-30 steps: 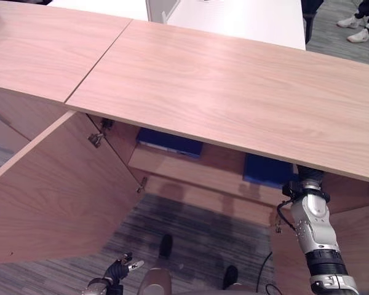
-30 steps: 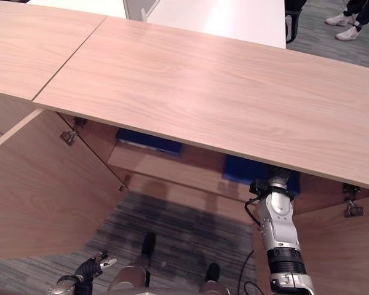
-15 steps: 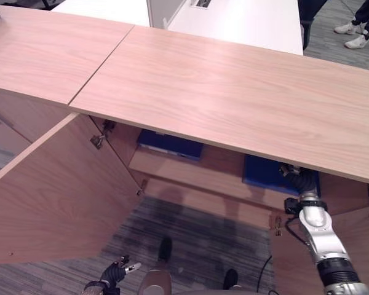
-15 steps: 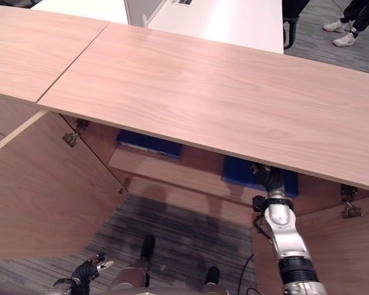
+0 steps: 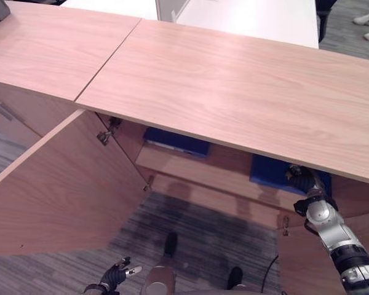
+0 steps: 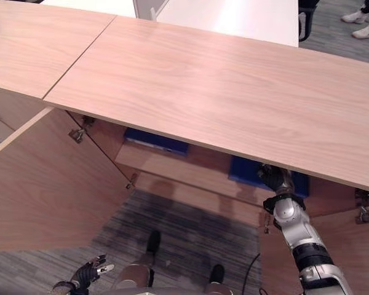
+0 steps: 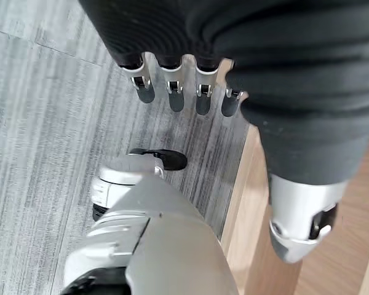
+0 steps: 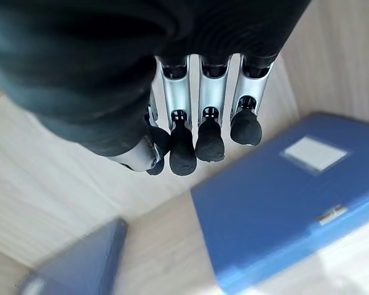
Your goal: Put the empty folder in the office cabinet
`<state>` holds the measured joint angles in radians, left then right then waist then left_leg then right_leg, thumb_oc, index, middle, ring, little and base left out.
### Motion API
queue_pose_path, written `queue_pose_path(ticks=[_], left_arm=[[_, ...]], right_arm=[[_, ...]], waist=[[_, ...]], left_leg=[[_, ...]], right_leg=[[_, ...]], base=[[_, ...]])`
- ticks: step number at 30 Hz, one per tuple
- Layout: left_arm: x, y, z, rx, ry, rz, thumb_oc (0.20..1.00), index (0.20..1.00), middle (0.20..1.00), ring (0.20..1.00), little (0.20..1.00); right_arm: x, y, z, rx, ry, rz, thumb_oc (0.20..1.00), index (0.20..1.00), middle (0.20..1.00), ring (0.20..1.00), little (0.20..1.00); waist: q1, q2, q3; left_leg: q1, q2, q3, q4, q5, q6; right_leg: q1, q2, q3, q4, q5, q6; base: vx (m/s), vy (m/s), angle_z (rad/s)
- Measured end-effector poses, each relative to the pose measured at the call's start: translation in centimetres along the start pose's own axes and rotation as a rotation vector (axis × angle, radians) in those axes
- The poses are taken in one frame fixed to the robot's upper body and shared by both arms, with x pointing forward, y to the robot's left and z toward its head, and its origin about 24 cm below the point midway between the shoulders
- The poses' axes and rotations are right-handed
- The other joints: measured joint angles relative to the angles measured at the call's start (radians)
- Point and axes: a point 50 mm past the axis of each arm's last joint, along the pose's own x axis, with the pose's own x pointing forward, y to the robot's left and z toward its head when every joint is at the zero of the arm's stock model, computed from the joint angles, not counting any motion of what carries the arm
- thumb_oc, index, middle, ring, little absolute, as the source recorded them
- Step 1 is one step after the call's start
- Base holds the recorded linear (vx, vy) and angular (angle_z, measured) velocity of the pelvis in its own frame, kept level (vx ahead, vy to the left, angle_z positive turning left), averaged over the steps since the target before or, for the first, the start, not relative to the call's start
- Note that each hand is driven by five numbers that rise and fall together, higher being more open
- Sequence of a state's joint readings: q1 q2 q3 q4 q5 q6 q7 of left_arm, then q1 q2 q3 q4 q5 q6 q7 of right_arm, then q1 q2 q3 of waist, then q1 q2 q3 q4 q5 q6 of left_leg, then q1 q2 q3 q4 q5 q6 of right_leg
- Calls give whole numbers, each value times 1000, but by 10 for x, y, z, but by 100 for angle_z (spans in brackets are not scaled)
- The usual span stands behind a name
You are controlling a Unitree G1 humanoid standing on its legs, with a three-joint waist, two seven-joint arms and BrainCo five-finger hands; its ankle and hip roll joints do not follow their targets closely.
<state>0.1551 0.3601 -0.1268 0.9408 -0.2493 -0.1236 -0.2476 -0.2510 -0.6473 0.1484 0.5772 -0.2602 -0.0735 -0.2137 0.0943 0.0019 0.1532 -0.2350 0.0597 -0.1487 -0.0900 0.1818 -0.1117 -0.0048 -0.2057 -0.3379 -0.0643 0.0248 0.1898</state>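
Under the wooden counter (image 5: 234, 80), the open cabinet (image 5: 190, 169) holds the blue folder (image 8: 283, 196) flat on its shelf; the right hand (image 8: 197, 123) hovers just above it, fingers (image 8: 209, 138) nearly closed, empty. The left hand (image 7: 178, 86) hangs over the floor, fingers straight.

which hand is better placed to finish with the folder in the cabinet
Right. The right hand is inside the cabinet, above the blue folder on the shelf. The left hand hangs low over the floor.

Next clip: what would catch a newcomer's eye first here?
The long wooden cabinet top spans the view, with the open door swung out on the robot's left. Below it, the right hand reaches into the cabinet above a blue folder lying flat on the shelf, apart from its fingers.
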Motion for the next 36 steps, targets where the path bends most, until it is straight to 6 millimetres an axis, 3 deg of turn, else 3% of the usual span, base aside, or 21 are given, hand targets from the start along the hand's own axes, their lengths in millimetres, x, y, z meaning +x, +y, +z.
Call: queue_pose_path(ticks=[10, 15, 16, 17, 36], left_arm=[[9, -3, 23, 22, -61, -3, 1000, 1000, 1000, 1000, 1000], [12, -4, 34, 31, -90, 3, 1000, 1000, 1000, 1000, 1000], [13, -4, 36, 33, -96, 3, 1000, 1000, 1000, 1000, 1000], [13, -4, 37, 34, -98, 4, 1000, 1000, 1000, 1000, 1000], [16, -7, 45, 45, -114, -6, 1000, 1000, 1000, 1000, 1000]], right_arm=[[17, -2, 18, -37, -42, 9, 200, 200, 200, 200, 200], [21, 3, 18, -65, -32, 35, 200, 200, 200, 200, 200], [21, 6, 13, -76, -7, 50, 485, 485, 485, 485, 485], [20, 7, 10, -77, 6, 56, 1000, 1000, 1000, 1000, 1000], [17, 20, 8, -97, 15, 153, 1000, 1000, 1000, 1000, 1000]], waist=[[29, 14, 105], [33, 29, 138], [37, 31, 139], [38, 31, 140], [27, 33, 141]], left_leg=[[-40, 0, -26, 1, 23, 3], [-45, 0, -31, 1, 19, -3], [-46, -1, -31, 1, 19, -3], [-46, -1, -32, 1, 19, -3], [-46, 0, -36, 1, 18, -3]], right_leg=[[-26, 9, -22, 4, 0, -1], [-28, 8, -29, 7, -1, -1], [-28, 8, -30, 7, -1, -1], [-28, 9, -30, 6, -1, -1], [-28, 10, -33, 12, -1, -2]], base=[[-33, -3, 7], [-12, 2, 4], [0, 0, 0], [0, 0, 0], [0, 0, 0]])
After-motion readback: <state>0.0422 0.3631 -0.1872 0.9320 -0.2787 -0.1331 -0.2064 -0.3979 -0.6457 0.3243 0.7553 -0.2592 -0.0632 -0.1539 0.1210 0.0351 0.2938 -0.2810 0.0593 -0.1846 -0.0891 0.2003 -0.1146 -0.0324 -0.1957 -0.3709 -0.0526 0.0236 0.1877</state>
